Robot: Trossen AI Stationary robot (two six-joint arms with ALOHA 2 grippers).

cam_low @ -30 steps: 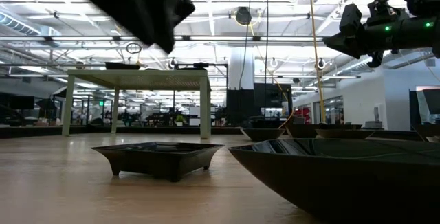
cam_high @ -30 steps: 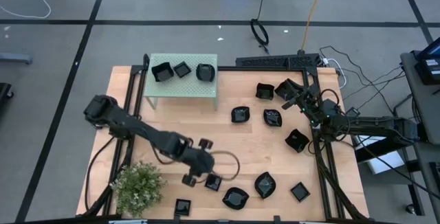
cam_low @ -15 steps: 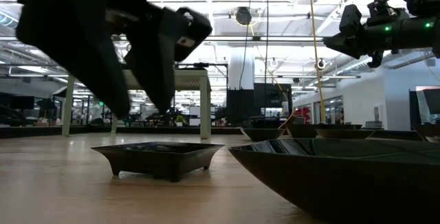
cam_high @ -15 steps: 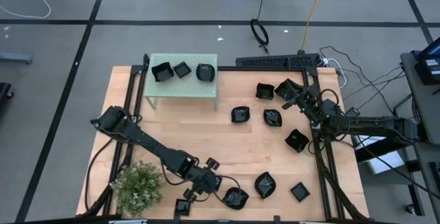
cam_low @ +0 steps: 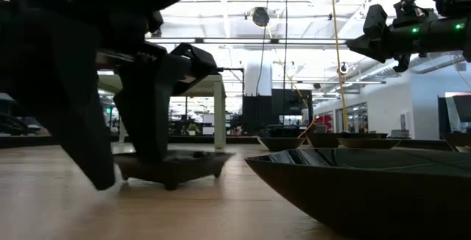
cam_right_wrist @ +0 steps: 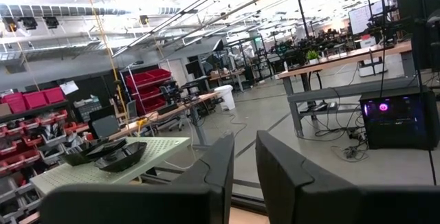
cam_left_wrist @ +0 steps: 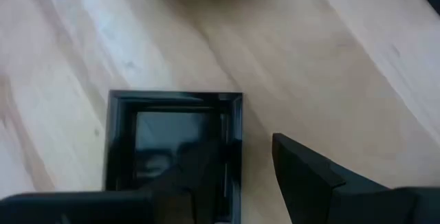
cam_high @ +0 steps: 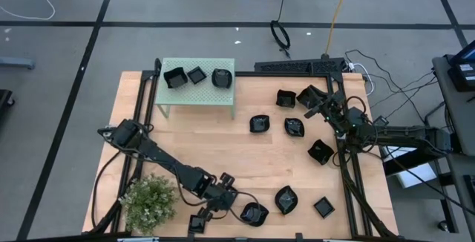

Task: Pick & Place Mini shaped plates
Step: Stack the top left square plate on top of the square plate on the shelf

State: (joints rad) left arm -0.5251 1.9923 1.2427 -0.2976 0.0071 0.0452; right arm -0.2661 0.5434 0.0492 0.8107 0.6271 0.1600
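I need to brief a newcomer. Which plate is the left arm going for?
Start at the plant in the table's near left corner. Just right of it, the left pincer stands open astride a square plate, while its nearest neighbour looks rounder.

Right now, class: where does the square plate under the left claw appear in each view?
High view: the square plate lies near the table's front edge, under the left claw.
Low view: the plate sits left of centre, framed by the claw.
Left wrist view: the plate is lower left of centre.
Right wrist view: not in it.
Shared landmark: the pale green stand, in the high, low and right wrist views.
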